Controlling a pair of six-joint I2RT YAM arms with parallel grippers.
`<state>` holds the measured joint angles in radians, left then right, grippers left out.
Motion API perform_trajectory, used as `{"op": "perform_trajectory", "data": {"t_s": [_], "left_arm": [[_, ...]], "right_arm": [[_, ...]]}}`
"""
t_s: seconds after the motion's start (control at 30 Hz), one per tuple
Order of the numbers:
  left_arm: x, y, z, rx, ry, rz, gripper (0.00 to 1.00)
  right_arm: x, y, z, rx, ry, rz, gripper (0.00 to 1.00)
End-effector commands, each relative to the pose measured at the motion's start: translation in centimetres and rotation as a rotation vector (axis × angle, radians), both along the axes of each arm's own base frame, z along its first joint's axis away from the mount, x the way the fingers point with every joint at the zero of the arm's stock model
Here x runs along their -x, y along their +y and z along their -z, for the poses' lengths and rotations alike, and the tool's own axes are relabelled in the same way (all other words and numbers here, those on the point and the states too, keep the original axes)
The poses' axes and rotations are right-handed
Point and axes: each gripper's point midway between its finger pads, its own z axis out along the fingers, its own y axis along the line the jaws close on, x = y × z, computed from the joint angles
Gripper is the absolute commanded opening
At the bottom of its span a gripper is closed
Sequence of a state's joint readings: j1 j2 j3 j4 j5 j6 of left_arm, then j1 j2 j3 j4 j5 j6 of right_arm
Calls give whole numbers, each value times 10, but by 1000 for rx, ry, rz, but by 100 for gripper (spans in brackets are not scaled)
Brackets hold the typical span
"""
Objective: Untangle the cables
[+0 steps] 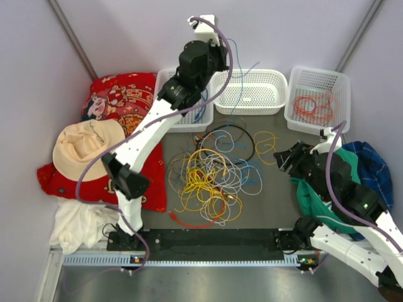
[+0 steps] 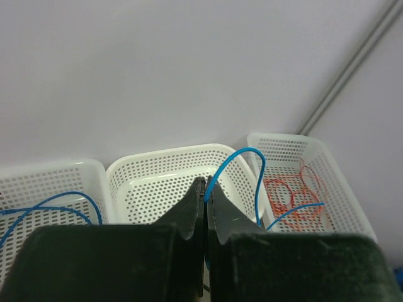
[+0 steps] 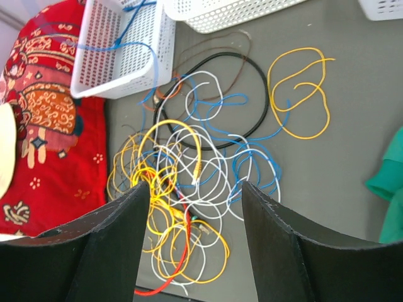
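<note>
The left arm stretches high over the baskets (image 1: 252,72), the left pincer (image 2: 204,200) clenched on a blue cable (image 2: 234,155) — a grip only its wrist view shows. The right arm crouches at the table's (image 1: 271,201) right edge, the right pincer (image 3: 195,189) released, just right of the cables (image 1: 206,176) heaped mid-table — grey table shows between them.

The top camera looks straight down from above. The left wrist faces 3 baskets (image 2: 157,182) closely; the right wrist and top views share the cables (image 3: 195,182).

three white baskets (image 1: 264,94) — red cloth (image 1: 126,94), beige hat (image 1: 82,148).
</note>
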<state>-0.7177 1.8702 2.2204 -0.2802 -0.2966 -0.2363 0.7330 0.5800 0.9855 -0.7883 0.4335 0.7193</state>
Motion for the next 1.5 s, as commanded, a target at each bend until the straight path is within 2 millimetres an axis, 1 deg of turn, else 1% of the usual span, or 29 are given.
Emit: {"op": "perform_trajectory", "data": {"t_s": [0.0, 0.03, 0.07, 0.1, 0.13, 0.2, 0.23, 0.3, 0.43, 0.5, 0.53, 0.63, 0.7, 0.77, 0.8, 0.83, 0.87, 0.9, 1.0, 1.1, 1.13, 1.17, 1.2, 1.23, 1.27, 1.3, 1.37, 1.4, 1.47], "left_arm": [[-52, 8, -24, 150, -100, -5, 0], [-69, 10, -11, 159, -91, -14, 0], [-74, 9, -8, 167, -96, -14, 0], [-80, 12, -10, 180, -118, -37, 0], [-86, 16, -5, 160, -124, -65, 0], [-92, 23, -2, 113, -138, -106, 0], [-91, 34, -13, 125, -172, -151, 0], [-91, 45, -18, 87, -197, -196, 0], [-89, 78, -31, 35, -231, -302, 0], [-92, 97, -25, -7, -211, -379, 0], [-97, 112, -20, -22, -193, -423, 0], [-111, 147, 20, -56, -76, -538, 0], [-123, 171, 60, -65, 24, -600, 0], [-131, 186, 85, -64, 83, -634, 0], [-137, 199, 108, -58, 136, -662, 0], [-140, 206, 119, -58, 159, -674, 0], [-143, 210, 128, -52, 174, -681, 0], [-149, 219, 145, -55, 200, -696, 0], [-156, 226, 171, -77, 239, -705, 0], [-158, 225, 184, -102, 260, -691, 0], [-159, 216, 185, -103, 265, -634, 8], [-158, 211, 186, -107, 270, -606, 44], [-153, 207, 185, -103, 272, -580, 60], [-150, 202, 182, -95, 270, -544, 81], [-147, 200, 176, -80, 249, -531, 99], [-136, 202, 169, -72, 240, -521, 99], [-126, 205, 154, -48, 204, -522, 99], [-113, 211, 143, -35, 192, -527, 99], [-97, 211, 131, -14, 188, -501, 99]], "right_arm": [[0, -6, 10, 10, 7, 28, 60], [0, -3, 13, 9, 9, 19, 60], [-1, -3, 14, 17, 10, 17, 60], [-1, -2, 15, 20, 7, 15, 60], [-3, 0, 18, 22, 8, 13, 60], [-5, 4, 21, 27, 7, 2, 60], [-6, 6, 27, 34, 17, -6, 60], [-10, 11, 31, 38, 22, -11, 60], [-13, 20, 46, 48, 58, -33, 59], [-13, 22, 48, 42, 68, -36, 59], [-13, 22, 49, 41, 72, -34, 59], [-10, 19, 49, 36, 70, -30, 59], [-8, 15, 49, 41, 73, -21, 59], [-7, 12, 48, 47, 70, -12, 59], [-6, 11, 48, 51, 75, -13, 59], [-6, 10, 48, 51, 74, -10, 59], [-6, 9, 48, 52, 77, -8, 59], [-6, 9, 49, 53, 80, -5, 59], [-7, 9, 51, 54, 82, 0, 59], [-10, 12, 55, 61, 93, 1, 59], [-10, 14, 57, 61, 99, -5, 59], [-11, 16, 57, 58, 100, -8, 59], [-12, 18, 59, 62, 106, -10, 59], [-13, 19, 60, 62, 111, -15, 60], [-14, 21, 59, 58, 110, -18, 60], [-14, 23, 60, 57, 111, -22, 60], [-16, 25, 62, 59, 113, -29, 60], [-16, 26, 67, 68, 118, -30, 60], [-17, 26, 75, 81, 134, -29, 60]]}}
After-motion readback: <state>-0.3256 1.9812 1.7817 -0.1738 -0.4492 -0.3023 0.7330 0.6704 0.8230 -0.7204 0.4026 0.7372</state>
